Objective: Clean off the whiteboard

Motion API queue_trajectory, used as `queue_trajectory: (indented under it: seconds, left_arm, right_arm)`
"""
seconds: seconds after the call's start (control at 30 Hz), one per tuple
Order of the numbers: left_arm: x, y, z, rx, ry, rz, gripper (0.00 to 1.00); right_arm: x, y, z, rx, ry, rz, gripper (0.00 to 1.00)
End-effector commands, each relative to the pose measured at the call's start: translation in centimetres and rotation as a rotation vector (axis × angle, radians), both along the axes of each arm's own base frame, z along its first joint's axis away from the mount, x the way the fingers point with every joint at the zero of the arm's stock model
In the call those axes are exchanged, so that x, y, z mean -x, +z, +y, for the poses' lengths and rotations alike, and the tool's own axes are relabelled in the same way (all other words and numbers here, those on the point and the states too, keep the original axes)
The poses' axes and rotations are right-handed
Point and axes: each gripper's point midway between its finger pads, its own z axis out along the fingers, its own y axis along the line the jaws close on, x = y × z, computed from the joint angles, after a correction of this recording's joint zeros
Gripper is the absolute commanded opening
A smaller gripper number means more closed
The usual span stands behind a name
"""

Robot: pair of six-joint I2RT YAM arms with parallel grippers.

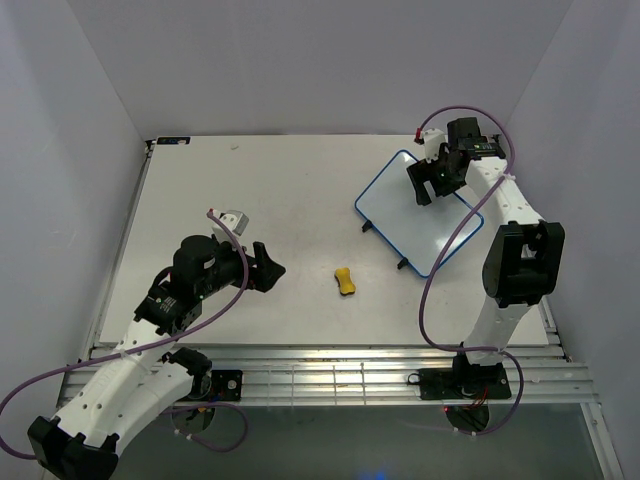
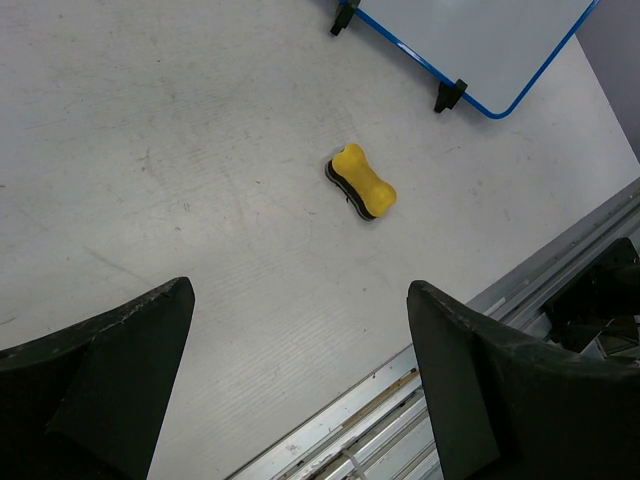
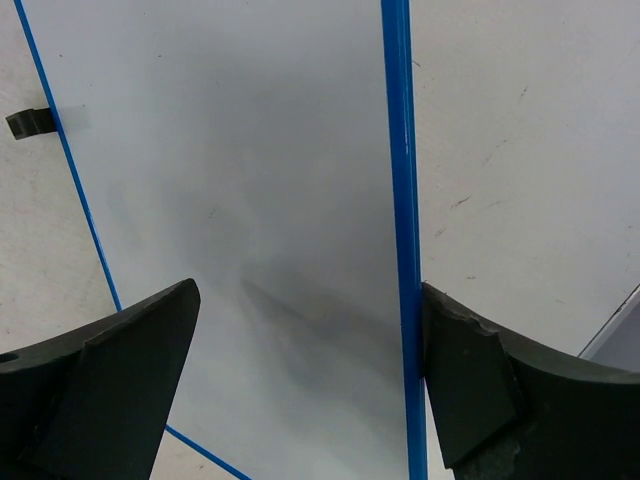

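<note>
The whiteboard (image 1: 405, 205) lies flat at the right of the table, white with a thin blue rim and small black feet. Its surface looks blank apart from a faint grey shadow in the right wrist view (image 3: 250, 180). My right gripper (image 1: 428, 185) hovers open over the board's far edge, one finger by the blue rim (image 3: 398, 200). The yellow peanut-shaped eraser (image 1: 346, 282) lies on the table left of the board's near corner. My left gripper (image 1: 272, 270) is open and empty, left of the eraser, which also shows in the left wrist view (image 2: 362, 181).
A metal rail (image 1: 320, 360) runs along the table's near edge. White walls close in the table at left, back and right. A corner of the whiteboard (image 2: 480, 50) shows at the top of the left wrist view.
</note>
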Motion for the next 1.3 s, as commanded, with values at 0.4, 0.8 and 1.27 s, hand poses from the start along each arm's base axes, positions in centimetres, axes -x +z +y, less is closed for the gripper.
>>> queue_trajectory:
  seconds: [0.4, 0.8, 1.27]
  left_arm:
    - [-2.7, 0.2, 4.7, -0.101, 0.306, -0.026, 0.98]
    - [-6.7, 9.4, 9.9, -0.079, 0.520, -0.207, 0.98]
    - [1.0, 16.6, 14.8, -0.143, 0.612, -0.319, 0.98]
  right_arm:
    - [0.2, 11.1, -2.8, -0.008, -0.290, -0.272, 0.90]
    - [14.1, 13.7, -2.7, -0.306, -0.487, -0.480, 0.90]
    - [26.0, 14.2, -4.6, -0.304, -0.501, -0.568, 0.90]
